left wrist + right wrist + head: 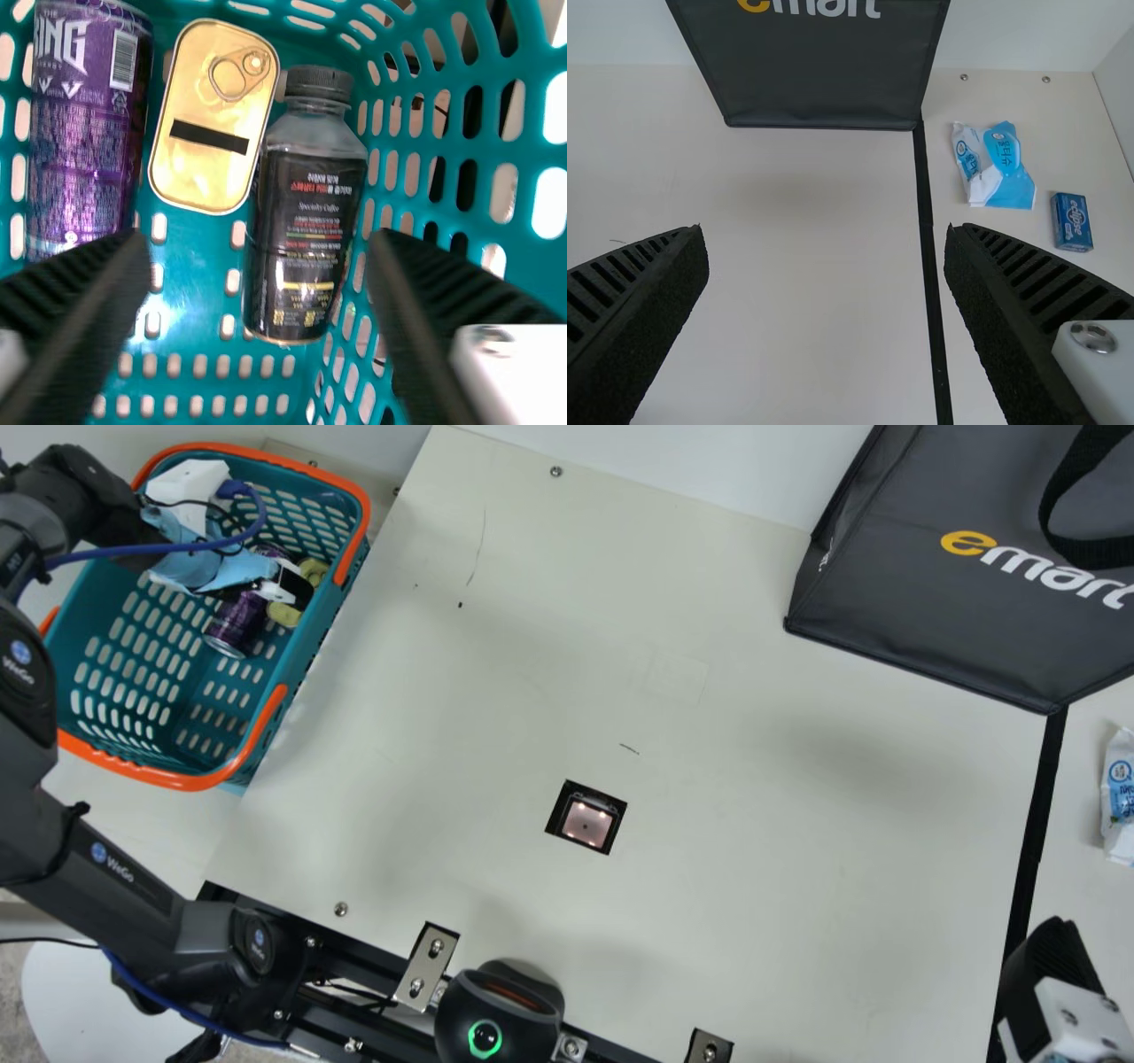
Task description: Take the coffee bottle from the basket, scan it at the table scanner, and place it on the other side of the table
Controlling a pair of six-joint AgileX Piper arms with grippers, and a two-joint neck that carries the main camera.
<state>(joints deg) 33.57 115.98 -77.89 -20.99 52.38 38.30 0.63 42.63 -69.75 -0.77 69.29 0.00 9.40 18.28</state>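
My left gripper [268, 588] reaches down inside the teal basket [133, 682]. In the left wrist view that gripper [257, 261] is open, its fingers wide apart, and the coffee bottle [306, 217] lies in the basket below, nearer one finger, not held. A gold tin [213, 115] lies against the bottle's side, and a purple can [84, 133] is beyond the tin. The scanner window [586, 822] is set in the table. At the lower right of the main view is my right gripper [1052, 965]; its wrist view shows the gripper [827, 257] open with nothing between its fingers.
A dark bag [939, 602] stands at the far right edge. Past the black strip [928, 239] lie a blue-white packet [998, 168] and a small blue box [1072, 221]. A black device with a green ring [499, 1014] sits at the near edge. Orange handles border the basket.
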